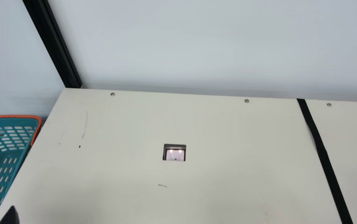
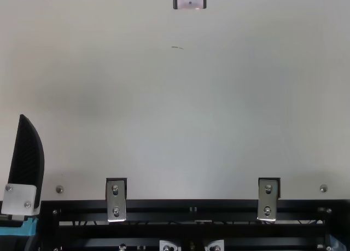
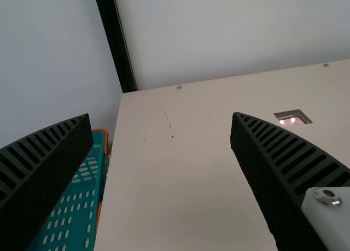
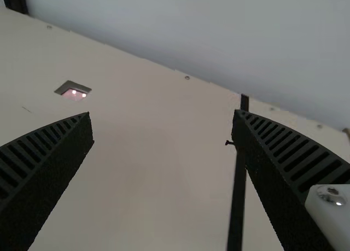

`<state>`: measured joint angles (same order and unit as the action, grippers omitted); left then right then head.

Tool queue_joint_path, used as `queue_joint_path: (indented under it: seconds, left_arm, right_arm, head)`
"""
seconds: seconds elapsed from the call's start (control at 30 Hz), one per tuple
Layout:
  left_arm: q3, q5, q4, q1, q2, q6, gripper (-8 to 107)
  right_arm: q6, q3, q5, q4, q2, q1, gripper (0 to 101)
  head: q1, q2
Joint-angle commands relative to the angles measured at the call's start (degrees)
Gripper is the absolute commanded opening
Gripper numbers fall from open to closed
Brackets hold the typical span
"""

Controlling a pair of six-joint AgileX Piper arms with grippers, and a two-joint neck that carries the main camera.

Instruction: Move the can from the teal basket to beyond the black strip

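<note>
Main view, basket (image 1: 10, 122) (teal), near left end effector (image 2: 28, 152)

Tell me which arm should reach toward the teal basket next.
Left, most likely: its open jaws are nearer the teal basket, while the right jaws, also open, face the black strip.

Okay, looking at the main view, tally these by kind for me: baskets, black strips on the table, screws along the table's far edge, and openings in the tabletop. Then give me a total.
Teal basket: 1
Black strip: 1
Screws: 4
Tabletop opening: 1
Total: 7
</note>
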<state>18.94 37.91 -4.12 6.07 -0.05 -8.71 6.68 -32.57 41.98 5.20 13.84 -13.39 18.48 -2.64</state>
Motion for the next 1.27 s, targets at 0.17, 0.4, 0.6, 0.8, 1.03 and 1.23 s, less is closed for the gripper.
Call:
queue_joint_path:
  seconds: [0.17, 0.4, 0.6, 0.8, 1.03, 1.23]
  left_arm:
    - [0.0, 0.0, 0.0, 0.0, 0.0, 0.0, 90]
    - [0.0, 0.0, 0.0, 0.0, 0.0, 0.0, 90]
    - [0.0, 0.0, 0.0, 0.0, 0.0, 0.0, 90]
    - [0.0, 0.0, 0.0, 0.0, 0.0, 0.0, 90]
    - [0.0, 0.0, 0.0, 0.0, 0.0, 0.0, 90]
    - [0.0, 0.0, 0.0, 0.0, 0.0, 0.0, 90]
  right_arm:
    - [-1.8, 0.0, 0.2, 0.0, -0.5, 0.1, 101]
    - [-1.4, 0.3, 4.1, -0.4, -6.9, 1.3, 101]
    - [-2.5, 1.8, 9.4, -1.5, -13.8, 4.9, 101]
    - [-2.5, 2.3, 10.1, -1.6, -14.0, 5.8, 101]
    - [-2.5, 2.3, 10.4, -1.6, -13.9, 5.8, 101]
    - [-2.5, 2.3, 10.4, -1.6, -13.9, 5.8, 101]
  head:
    - [0.1, -0.6]
    - [0.1, -0.6]
    - [0.1, -0.6]
    - [0.1, -0.6]
    - [0.1, -0.6]
    - [0.1, -0.6]
